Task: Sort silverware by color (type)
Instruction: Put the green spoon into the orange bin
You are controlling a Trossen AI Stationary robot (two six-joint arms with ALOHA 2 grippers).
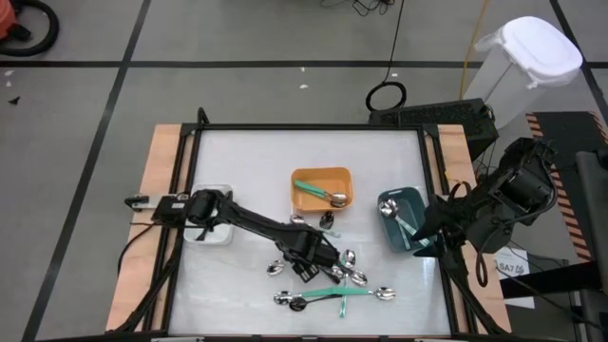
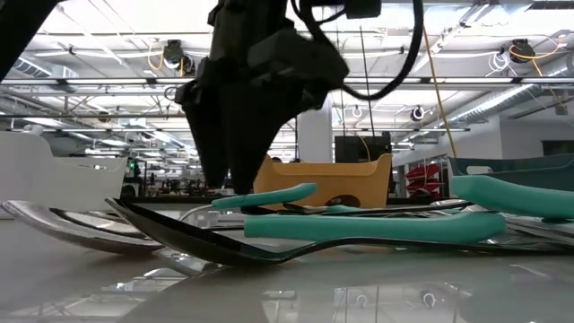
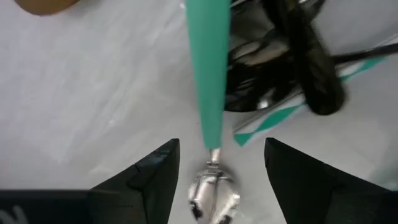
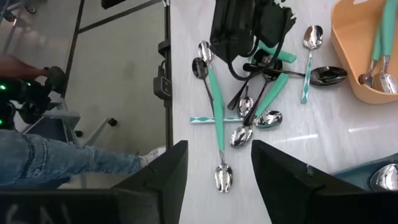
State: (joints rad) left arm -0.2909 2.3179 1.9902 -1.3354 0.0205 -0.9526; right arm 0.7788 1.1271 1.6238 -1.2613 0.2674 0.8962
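Several pieces of silverware (image 1: 328, 285) are seen in the high view, heaped near the front of the worktop (image 1: 247, 161), with the left gripper (image 1: 318, 261) lowered into the heap. Two teal-handled spoons lie in the orange bin (image 1: 321, 188) and two with patterned teal-and-white handles in the dark teal bin (image 1: 403, 218), beside which the right gripper (image 1: 427, 233) waits.

From the low view, the left gripper (image 2: 238, 170) is shown standing over crossed teal handles and dark spoons; whether anything is touched cannot be told there.

In the left wrist view, the jaws are spread either side of a teal-handled spoon (image 3: 208, 93), at the neck where the handle meets the silver bowl. No contact is visible yet. A good grasp is judged to need the neck centred between the jaws before closing, and a straight lift, since black utensils (image 3: 305, 56) lie just beside the handle and could be dragged along.

In the right wrist view, the right arm's jaws stand spread and empty, and the heap (image 4: 249, 93) is seen across the worktop with the left gripper (image 4: 245, 46) over it. A person's leg (image 4: 56, 162) shows beyond the edge.
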